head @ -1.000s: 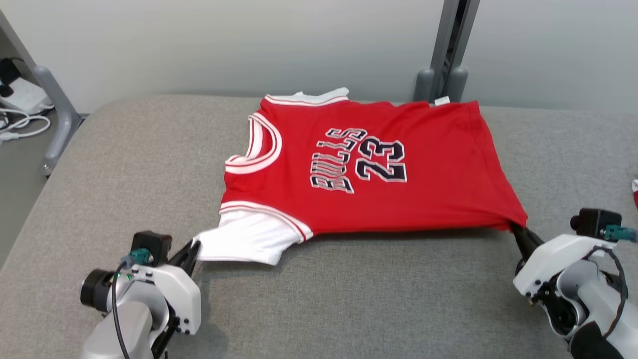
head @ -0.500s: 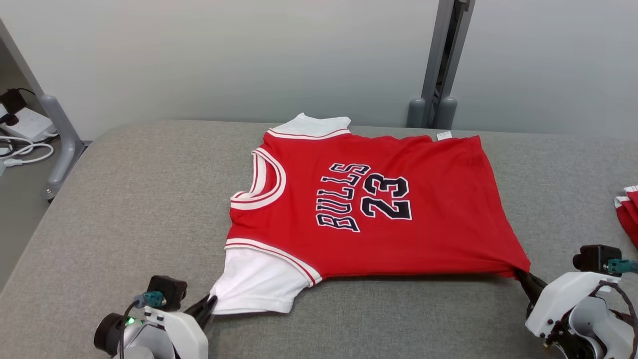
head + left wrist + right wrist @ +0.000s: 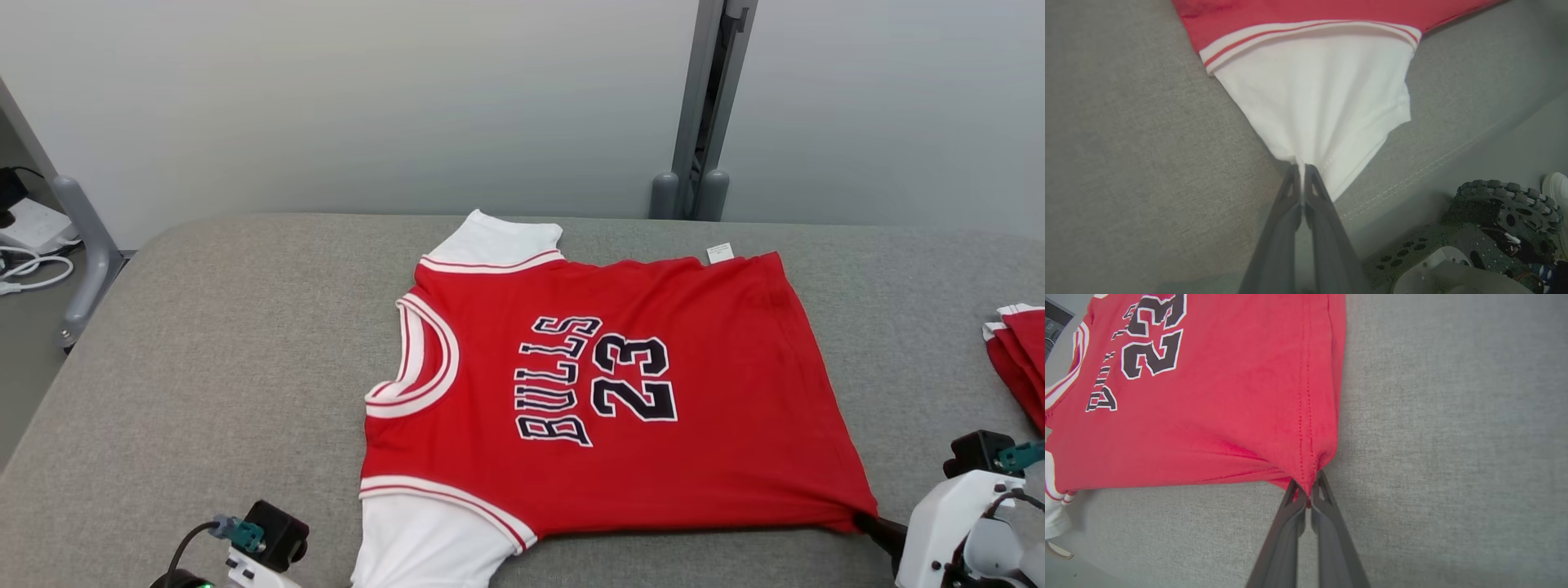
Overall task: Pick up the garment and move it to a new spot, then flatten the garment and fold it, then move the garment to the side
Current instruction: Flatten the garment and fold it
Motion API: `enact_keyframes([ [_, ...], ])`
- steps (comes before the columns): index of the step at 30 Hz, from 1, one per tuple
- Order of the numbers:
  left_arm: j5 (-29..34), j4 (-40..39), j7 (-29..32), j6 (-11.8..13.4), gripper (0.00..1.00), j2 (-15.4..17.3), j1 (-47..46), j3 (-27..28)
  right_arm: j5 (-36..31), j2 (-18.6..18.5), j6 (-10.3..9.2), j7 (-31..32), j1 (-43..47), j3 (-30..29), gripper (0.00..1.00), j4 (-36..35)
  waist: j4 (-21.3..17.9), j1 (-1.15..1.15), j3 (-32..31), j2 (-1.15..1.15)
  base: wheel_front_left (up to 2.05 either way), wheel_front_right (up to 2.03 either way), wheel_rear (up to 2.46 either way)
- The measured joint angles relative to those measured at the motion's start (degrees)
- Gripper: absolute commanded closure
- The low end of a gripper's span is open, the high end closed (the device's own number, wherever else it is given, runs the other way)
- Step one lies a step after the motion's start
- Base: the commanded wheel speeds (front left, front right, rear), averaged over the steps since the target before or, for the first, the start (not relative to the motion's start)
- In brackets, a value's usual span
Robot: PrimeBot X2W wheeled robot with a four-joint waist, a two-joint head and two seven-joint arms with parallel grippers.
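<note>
Quick read of the setup, left to right. The left jaws are clamped tight on the outer edge of the near white sleeve, pinching it into a little point, so the cloth fans out away from the fingers.

The jersey lies face up and pretty flat in the middle of the padded grey desk. Its collar is towards the robot's left and its hem towards the right, so the long axis runs straight across in front of the robot. The far sleeve points at the back wall.

Over on the right, the right jaws are clenched on the near hem corner, with the fabric bunched and puckered right at the tips.

So the bit that matters: both grips sit on the near long edge, one at each end, and the whole shirt lies beyond them. My guess is the next move is either letting go to smooth it, or carrying that near edge up and over towards the far edge for a lengthwise fold. Each arm already has its own end, so no crossing is needed. There's another folded red garment at the far right to stay clear of.
</note>
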Motion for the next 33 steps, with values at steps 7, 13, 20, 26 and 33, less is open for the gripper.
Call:
enact_keyframes([
  [7, -5.03, -9.16, 6.15, 0.00, 1.00, 6.45, 2.60, -0.83, 2.79, -3.56, 0.01, 6.89, 2.90, -0.18, 1.00, -4.49, -0.68, 0.00, -0.44, 0.00, 0.00, 0.00, 0.00],
  [13, -8.36, -14.86, 10.04, 0.55, 1.00, 10.25, 5.16, -1.19, 5.93, -6.38, 0.01, 11.55, 6.36, -1.71, 1.00, -9.51, -1.08, 0.00, -0.49, 0.00, 0.00, 0.00, 0.00],
  [20, -10.21, -21.91, 12.39, 3.03, 1.00, 15.16, 8.19, -1.26, 8.45, -9.71, 0.01, 19.05, 12.61, -3.50, 1.00, -14.83, -1.15, 0.00, -0.45, 0.00, 0.00, 0.00, 0.00],
  [26, -12.26, -25.32, 12.89, 3.96, 1.00, 16.46, 9.81, -1.05, 7.72, -11.13, 0.00, 20.82, 15.34, -5.64, 1.00, -17.91, -1.04, 0.00, -0.38, 0.00, 0.00, 0.00, 0.00],
  [33, -15.64, -27.53, 11.22, 4.64, 1.00, 15.67, 9.78, 1.54, 5.31, -10.79, 0.00, 20.52, 16.12, -9.83, 1.00, -20.01, -1.23, 0.00, 0.02, 0.00, 0.00, 0.00, 0.00],
])
